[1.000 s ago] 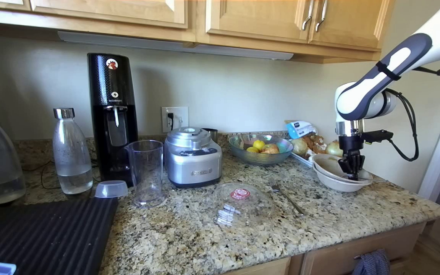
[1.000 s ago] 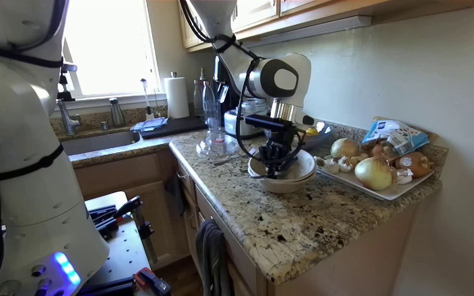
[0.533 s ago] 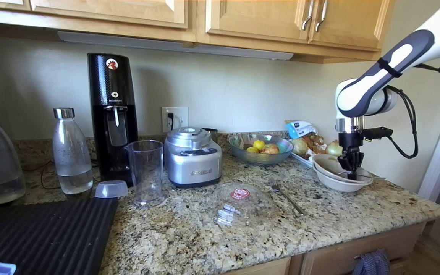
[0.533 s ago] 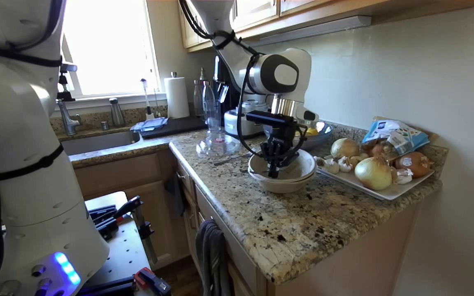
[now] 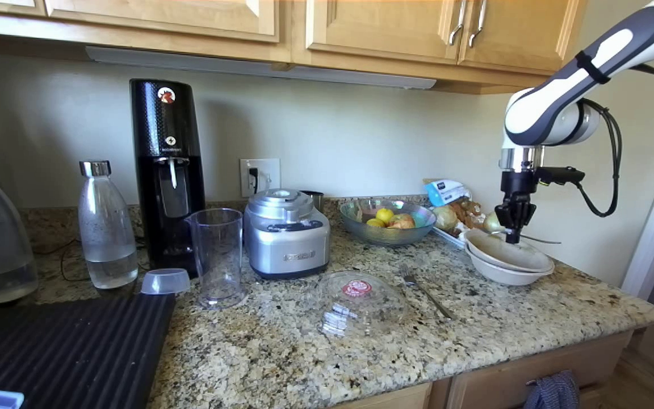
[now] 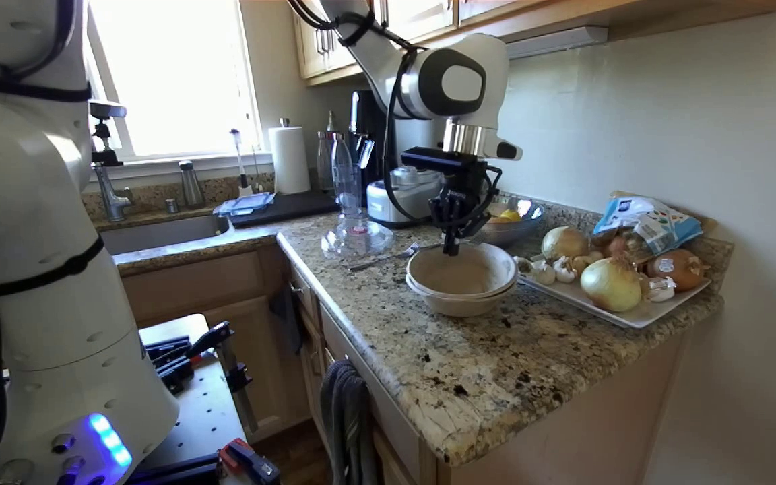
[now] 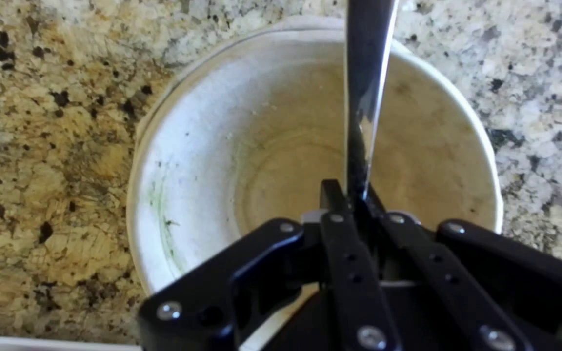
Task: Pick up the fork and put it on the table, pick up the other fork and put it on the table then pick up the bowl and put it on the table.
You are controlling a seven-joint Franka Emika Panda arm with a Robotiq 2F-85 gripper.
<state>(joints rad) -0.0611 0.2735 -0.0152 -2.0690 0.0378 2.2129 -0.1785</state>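
My gripper (image 5: 512,236) is shut on a metal fork (image 5: 543,240) just above the white bowl (image 5: 503,275). In the wrist view the shut fingertips (image 7: 354,197) pinch the fork (image 7: 366,83), and its shaft runs to the top edge. The tines of this fork are hidden. The bowl (image 6: 459,308) is one of two nested white bowls standing on the granite table (image 6: 496,377). In the wrist view the bowl (image 7: 188,146) holds green and brown stains and nothing else that I can see. Another fork (image 5: 432,298) lies on the granite, left of the bowls in that exterior view.
An upturned clear glass dome (image 5: 355,312) lies beside the lying fork. A glass fruit bowl (image 5: 361,230) and a food processor (image 5: 287,244) stand behind. A white tray of onions and garlic (image 6: 624,316) is close to the bowls. Upper cabinets (image 5: 384,34) hang above.
My gripper was down inside the bowl a second ago. It has risen straight up out of the bowl with the fork between its fingers. The bowls and the lying fork have not moved.
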